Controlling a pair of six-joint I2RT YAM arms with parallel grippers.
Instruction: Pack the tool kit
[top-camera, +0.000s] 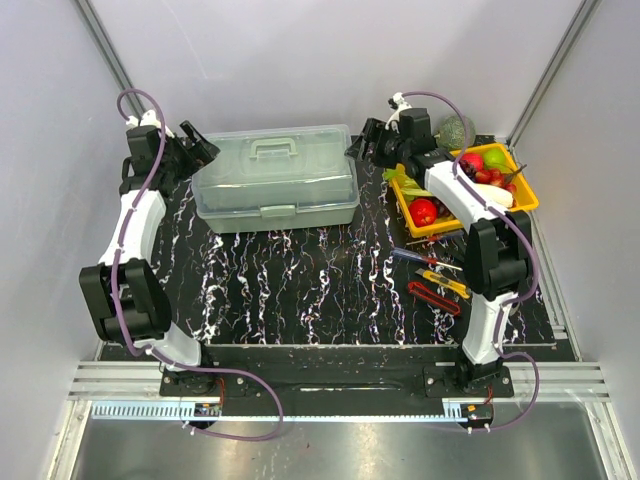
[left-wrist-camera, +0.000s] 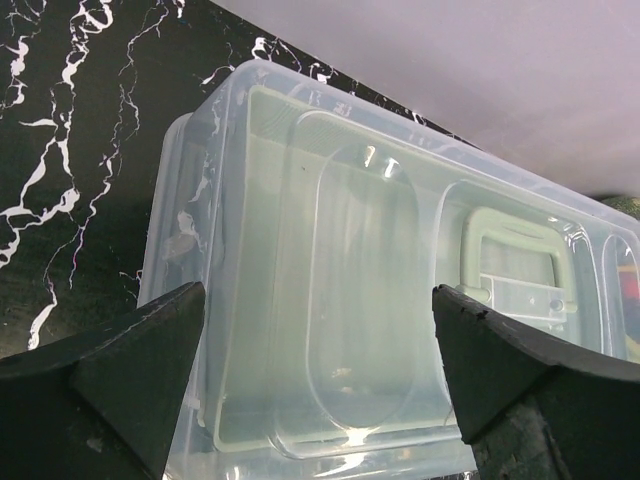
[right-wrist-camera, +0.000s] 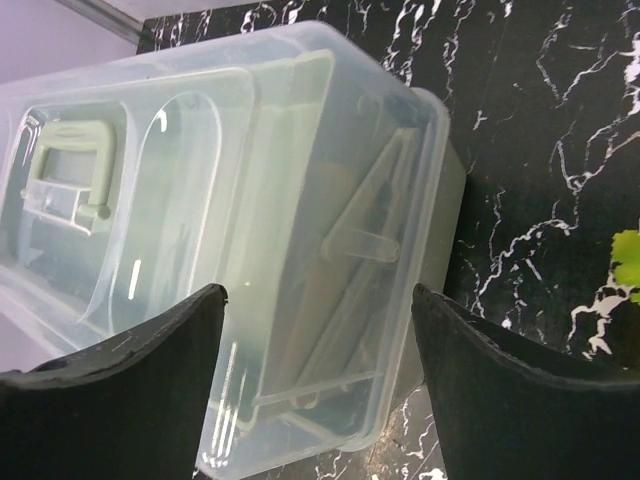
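Observation:
The tool kit's pale grey-green toolbox (top-camera: 275, 185) stands shut at the back middle of the black marbled table, its clear lid and top handle (top-camera: 273, 148) facing up. My left gripper (top-camera: 197, 146) hovers open at the box's left end; in the left wrist view its fingers (left-wrist-camera: 120, 370) stand wide over the lid (left-wrist-camera: 340, 250). My right gripper (top-camera: 364, 141) is open at the right end, its fingers (right-wrist-camera: 510, 380) straddling the box's corner (right-wrist-camera: 250, 180). A screwdriver (top-camera: 420, 259), a yellow knife (top-camera: 445, 283) and a red knife (top-camera: 432, 298) lie loose on the right.
An orange-yellow tray (top-camera: 450, 228) of fruit and vegetables sits at the back right, under the right arm. A green leaf (right-wrist-camera: 628, 255) shows at the right wrist view's edge. Pale walls close in the back and both sides.

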